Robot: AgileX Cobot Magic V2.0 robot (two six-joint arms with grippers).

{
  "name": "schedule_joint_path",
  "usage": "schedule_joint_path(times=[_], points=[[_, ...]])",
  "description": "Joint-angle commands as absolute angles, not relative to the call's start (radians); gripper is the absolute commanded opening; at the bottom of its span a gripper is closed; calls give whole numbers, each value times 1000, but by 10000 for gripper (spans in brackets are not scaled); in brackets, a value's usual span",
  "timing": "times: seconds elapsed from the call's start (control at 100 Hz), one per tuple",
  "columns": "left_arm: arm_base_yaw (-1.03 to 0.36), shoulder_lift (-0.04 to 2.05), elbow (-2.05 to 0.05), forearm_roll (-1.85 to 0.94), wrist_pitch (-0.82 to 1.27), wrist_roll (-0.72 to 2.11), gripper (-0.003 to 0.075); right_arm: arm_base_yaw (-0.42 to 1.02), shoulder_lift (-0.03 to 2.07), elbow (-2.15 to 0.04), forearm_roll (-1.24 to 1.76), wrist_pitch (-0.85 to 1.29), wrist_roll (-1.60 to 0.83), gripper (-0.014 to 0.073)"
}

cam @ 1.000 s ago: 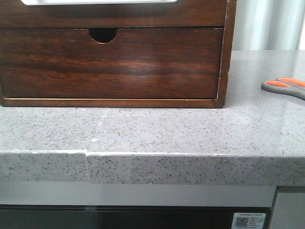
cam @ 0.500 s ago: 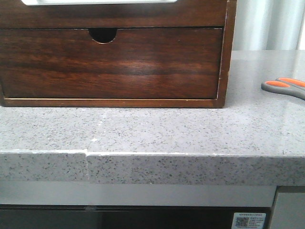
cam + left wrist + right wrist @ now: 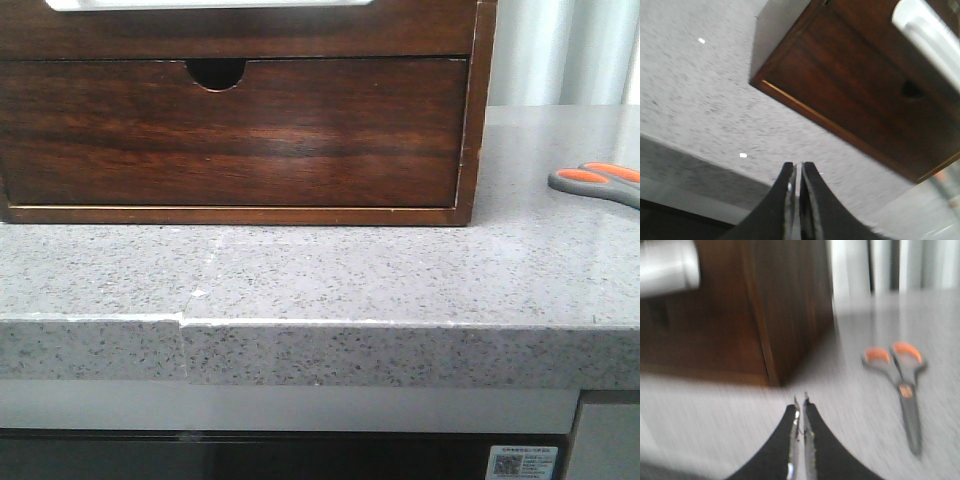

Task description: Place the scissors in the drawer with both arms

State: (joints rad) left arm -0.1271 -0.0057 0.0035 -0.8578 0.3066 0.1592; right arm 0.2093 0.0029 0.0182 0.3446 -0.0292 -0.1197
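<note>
I see one pair of scissors [image 3: 900,375] near the worktop's right edge, both grippers [image 3: 796,172] [image 3: 800,407] pinched closed, empty.

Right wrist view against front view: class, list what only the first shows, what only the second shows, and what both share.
Only the right wrist view shows the right end effector, fingers nearly together, and the whole scissors, blades included. Only the front view shows the white label below the counter's front edge. Both show the wooden cabinet, the grey speckled counter, and the scissors' orange-lined handles lying on it to the cabinet's right, apart from it.
</note>
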Motion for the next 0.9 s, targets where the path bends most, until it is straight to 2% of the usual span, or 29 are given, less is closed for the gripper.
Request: schedule_joint_path(times=[0.0, 0.1, 0.18, 0.35, 0.53, 0.58, 0.63, 0.73, 0.78, 0.82, 0.89], points=[[-124, -35, 25, -1000, 245, 153, -19, 201, 20, 26, 476, -206, -115, -32], [-124, -35, 25, -1123, 247, 153, -19, 201, 20, 20, 568, -224, -106, -32], [-124, -35, -3, -1119, 254, 175, -19, 201, 20, -4, 642, -220, -101, -32], [-124, 9, -137, -932, 286, 252, -19, 201, 22, -110, 619, -89, -179, -32], [-124, 204, -322, -724, 377, 252, -5, 201, 105, -250, 601, 80, -305, 1], [-124, 267, -361, -722, 405, 252, 41, 201, 143, -277, 601, 102, -305, 41], [-126, 327, -395, -732, 431, 252, 130, 201, 182, -301, 601, 125, -305, 102], [-126, 439, -450, -759, 474, 252, 371, 201, 259, -342, 601, 177, -305, 283], [-126, 490, -475, -783, 497, 252, 454, 201, 292, -362, 601, 208, -305, 366], [-126, 518, -489, -823, 514, 252, 494, 201, 317, -378, 601, 233, -305, 414], [-126, 564, -507, -958, 528, 269, 505, 201, 352, -396, 601, 257, -305, 463]])
